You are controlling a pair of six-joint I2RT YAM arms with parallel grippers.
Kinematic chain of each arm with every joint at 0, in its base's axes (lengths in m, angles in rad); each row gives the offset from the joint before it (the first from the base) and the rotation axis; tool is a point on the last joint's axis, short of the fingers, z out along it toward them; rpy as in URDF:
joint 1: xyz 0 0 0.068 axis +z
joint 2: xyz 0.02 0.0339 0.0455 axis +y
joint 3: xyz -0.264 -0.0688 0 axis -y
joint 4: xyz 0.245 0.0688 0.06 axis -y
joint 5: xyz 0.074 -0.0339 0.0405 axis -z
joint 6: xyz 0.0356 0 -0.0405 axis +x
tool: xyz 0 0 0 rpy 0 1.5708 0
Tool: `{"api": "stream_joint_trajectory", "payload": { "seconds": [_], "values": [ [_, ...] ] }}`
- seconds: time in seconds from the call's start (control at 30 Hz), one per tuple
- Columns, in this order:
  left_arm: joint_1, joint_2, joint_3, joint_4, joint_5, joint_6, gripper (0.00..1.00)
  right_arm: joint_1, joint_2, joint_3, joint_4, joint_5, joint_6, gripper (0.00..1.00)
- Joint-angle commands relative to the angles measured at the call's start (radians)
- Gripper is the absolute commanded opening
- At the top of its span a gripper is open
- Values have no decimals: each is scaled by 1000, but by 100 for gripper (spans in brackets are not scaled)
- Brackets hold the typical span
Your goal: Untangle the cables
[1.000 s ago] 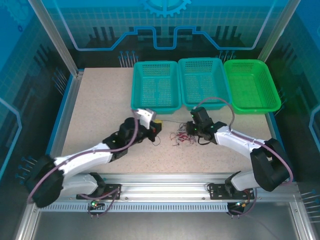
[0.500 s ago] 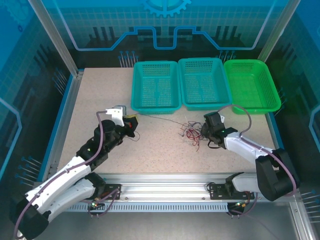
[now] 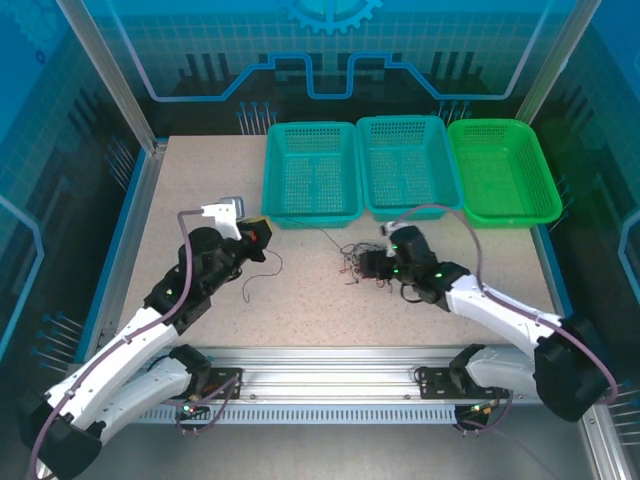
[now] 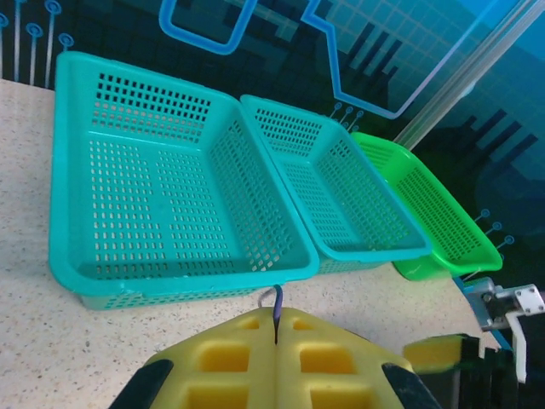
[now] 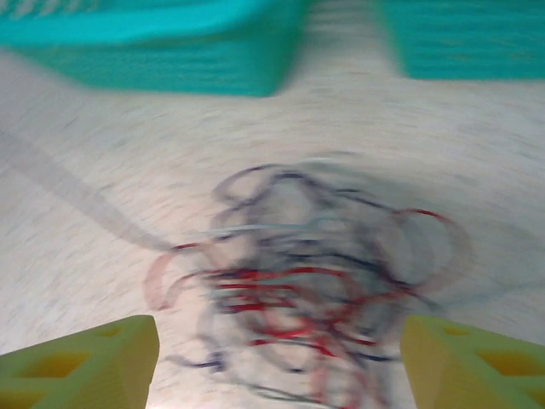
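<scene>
The cables form a tangle of thin dark, pale and red strands [image 3: 352, 263] on the table in front of the middle basket. One strand trails from the tangle up toward the left basket's front. In the blurred right wrist view the tangle [image 5: 311, 281] lies between the wide-apart yellow fingers [image 5: 81, 366] of my open right gripper [image 5: 279, 341], which hovers at its right side [image 3: 374, 262]. My left gripper [image 3: 255, 238] stands apart at centre left. Its yellow pads are shut on one thin dark cable [image 4: 277, 307], whose loose end dangles onto the table [image 3: 262, 272].
Two teal baskets [image 3: 312, 172] [image 3: 405, 165] and a green basket [image 3: 500, 170] line the far edge, all without cables inside. The left wrist view shows the same row, with the nearest teal basket [image 4: 162, 187] just ahead. Open tabletop lies at left [image 3: 190, 180].
My left gripper has drawn back to the left, pulling its dark cable out of the tangle. My right gripper has opened and swung left over the tangle, which shifted slightly.
</scene>
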Motion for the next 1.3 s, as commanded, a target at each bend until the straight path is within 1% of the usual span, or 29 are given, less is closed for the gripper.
{"api": "stream_joint_trajectory", "payload": {
  "seconds": [0.0,0.07,0.13,0.2,0.23,0.27,0.3,0.33,0.4,0.47,0.53,0.57,0.6,0.63,0.67,0.73,0.77,0.83,0.9,0.93,1.0,1.07,1.13,1.17,1.27],
  "values": [
    [3,26,7,31,50,-38,0,99,138,111,10,23,-176,78],
    [4,22,11,23,39,-42,0,122,236,140,36,108,-173,79],
    [4,7,20,-1,14,-44,0,124,326,161,61,186,-160,79],
    [5,-21,41,-57,-50,-42,0,123,414,187,66,267,-136,78],
    [6,-33,55,-92,-86,-42,0,120,447,199,62,290,-123,76],
    [8,-45,72,-137,-132,-40,0,113,486,213,42,309,-100,70],
    [14,-58,89,-187,-178,-45,0,103,518,239,5,325,-67,62],
    [23,-70,105,-229,-218,-56,0,92,534,255,-24,335,-34,56],
    [68,-107,136,-343,-319,-105,0,59,532,233,-51,345,37,43],
    [129,-155,155,-428,-375,-138,0,15,492,168,-53,340,114,38],
    [179,-206,161,-480,-419,-152,0,-53,442,108,-68,320,193,33],
    [202,-228,163,-499,-435,-158,0,-88,412,68,-33,277,193,29],
    [220,-247,165,-513,-442,-161,0,-106,379,38,-10,249,202,29],
    [231,-259,166,-517,-444,-160,0,-111,357,26,-14,254,224,30],
    [240,-266,172,-524,-447,-158,0,-113,341,30,-45,280,240,34],
    [248,-266,186,-539,-455,-159,0,-116,328,53,-102,326,246,37],
    [249,-266,190,-538,-450,-161,0,-123,318,50,-101,325,245,37],
    [249,-261,183,-495,-404,-152,0,-133,290,24,-48,274,221,33],
    [250,-237,203,-498,-398,-150,0,-136,270,20,-55,280,223,31],
    [250,-230,216,-509,-411,-142,0,-140,265,23,-64,286,222,30],
    [257,-233,251,-537,-477,-118,0,-170,251,7,-79,301,253,31],
    [280,-248,283,-567,-559,-98,0,-241,229,-27,-86,257,307,36],
    [307,-247,321,-617,-648,-82,0,-316,181,-77,-72,214,342,37],
    [321,-248,335,-630,-668,-69,0,-346,141,-103,-58,199,346,36],
    [334,-252,334,-611,-635,-57,0,-391,43,-148,-38,217,326,36]
  ]
}}
